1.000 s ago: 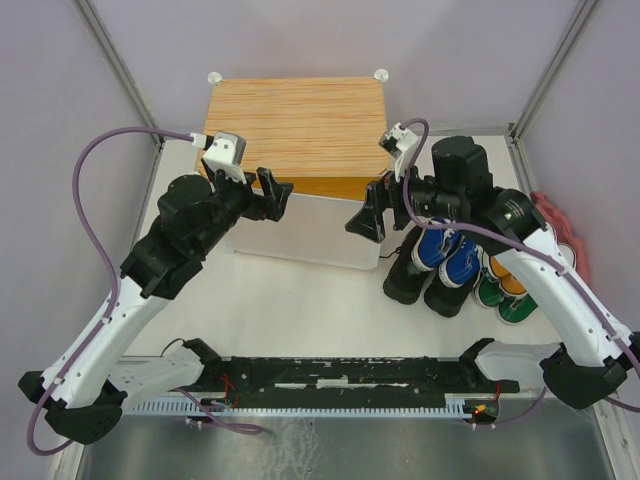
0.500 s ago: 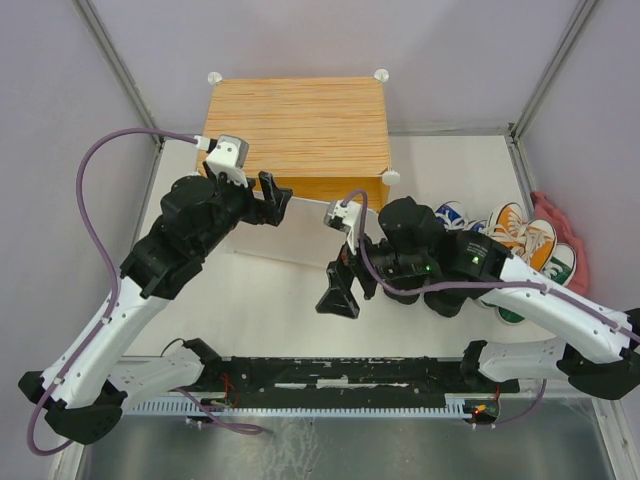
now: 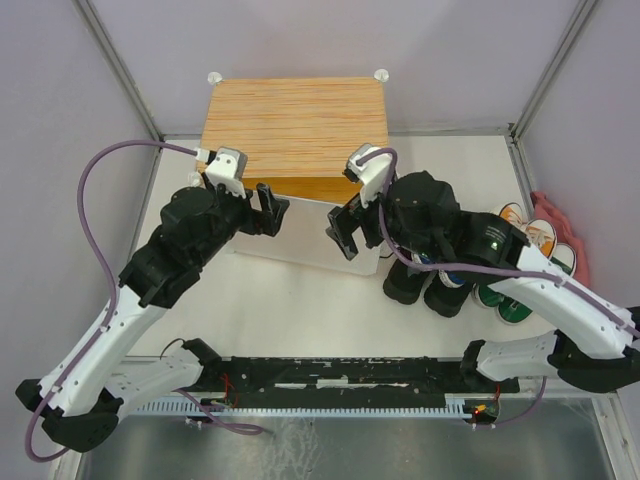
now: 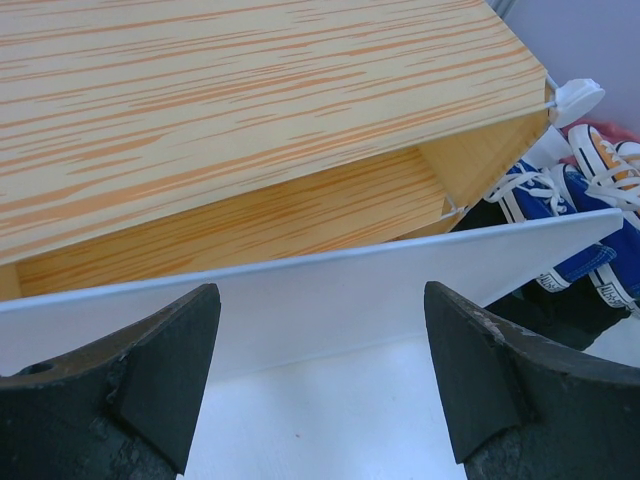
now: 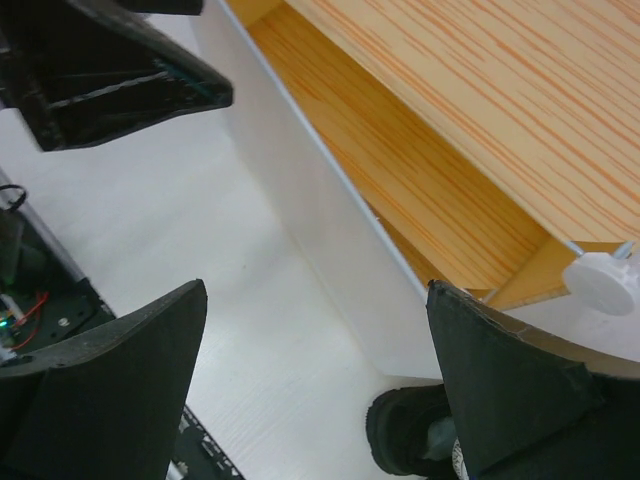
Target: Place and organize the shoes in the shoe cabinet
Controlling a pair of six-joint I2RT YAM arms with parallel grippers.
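On the white worktop [image 3: 290, 310], one cabinet [image 3: 295, 125] is standing at the far edge, its door [image 3: 300, 245] hanging open. Four pairs of shoes [image 3: 447, 298] are crowding its right side, partly under the right arm. The left end effector [image 3: 272, 208] and right end effector [image 3: 345, 230] are gaping apart, empty.

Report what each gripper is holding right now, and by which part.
Nothing is held. The left gripper and the right gripper both stand open and empty near the white door of the shoe cabinet.
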